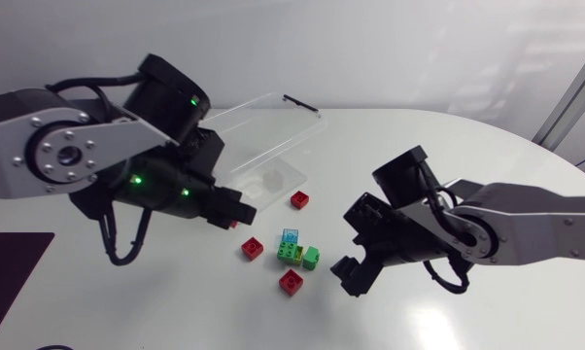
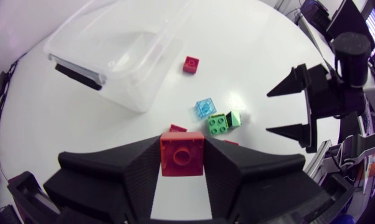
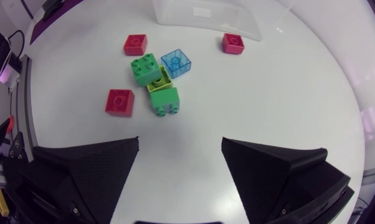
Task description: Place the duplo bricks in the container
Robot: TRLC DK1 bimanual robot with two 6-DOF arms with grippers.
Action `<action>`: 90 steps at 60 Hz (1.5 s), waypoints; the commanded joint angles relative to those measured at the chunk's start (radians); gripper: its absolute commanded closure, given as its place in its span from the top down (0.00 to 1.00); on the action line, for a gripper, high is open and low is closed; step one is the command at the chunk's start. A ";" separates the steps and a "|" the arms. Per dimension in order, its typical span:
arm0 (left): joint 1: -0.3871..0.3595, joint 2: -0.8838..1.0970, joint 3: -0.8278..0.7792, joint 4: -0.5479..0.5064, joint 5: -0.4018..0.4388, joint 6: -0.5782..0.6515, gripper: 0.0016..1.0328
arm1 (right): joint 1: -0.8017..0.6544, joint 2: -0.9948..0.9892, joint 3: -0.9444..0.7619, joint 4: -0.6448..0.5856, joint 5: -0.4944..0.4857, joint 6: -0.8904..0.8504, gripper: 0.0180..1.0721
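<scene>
My left gripper (image 1: 236, 210) is shut on a red duplo brick (image 2: 182, 154), held above the table just in front of the clear plastic container (image 1: 265, 136). Loose bricks lie between the arms: a single red one (image 1: 299, 199) near the container, two more red ones (image 1: 252, 248) (image 1: 291, 281), and a cluster of a clear blue brick (image 1: 291, 236), two green bricks (image 1: 291, 254) and a light green brick (image 1: 312, 258). My right gripper (image 1: 351, 243) stands open to the right of the cluster, nothing between its fingers (image 3: 91, 171). The cluster (image 3: 159, 84) lies ahead of it.
The container (image 2: 113, 56) stands upright at the back of the white table, its opening upward. My right gripper (image 2: 293, 112) shows beyond the cluster in the left wrist view. The table's rounded edge runs behind the right arm.
</scene>
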 commanded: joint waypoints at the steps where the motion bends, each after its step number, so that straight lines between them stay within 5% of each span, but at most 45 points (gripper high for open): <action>1: 0.035 -0.040 0.042 0.021 -0.007 0.043 0.29 | 0.015 0.055 0.027 0.015 -0.022 -0.046 0.91; 28: 0.198 0.059 0.087 0.425 -0.005 0.145 0.30 | 0.073 0.256 0.145 0.057 0.001 -0.106 0.91; 43: 0.280 0.207 0.123 0.549 0.001 0.175 0.31 | 0.073 0.326 0.180 0.058 0.007 -0.123 0.91; 49: 0.303 0.240 0.146 0.560 0.007 0.178 0.39 | 0.073 0.337 0.200 0.055 0.007 -0.127 0.90; 55: 0.313 0.247 0.162 0.552 0.007 0.188 0.79 | 0.081 0.355 0.219 0.054 0.009 -0.129 0.90; 60: 0.313 0.240 0.174 0.537 0.007 0.194 0.96 | 0.090 0.382 0.232 0.052 0.013 -0.135 0.84; 68: 0.317 0.206 0.200 0.488 0.007 0.195 0.96 | 0.099 0.415 0.242 0.044 0.016 -0.141 0.64; 75: 0.313 0.134 0.202 0.391 0.025 0.211 0.96 | 0.096 0.417 0.246 0.011 0.015 -0.141 0.28; 90: 0.277 -0.047 0.096 0.160 0.125 0.313 0.93 | 0.067 0.273 0.239 -0.066 0.013 -0.126 0.22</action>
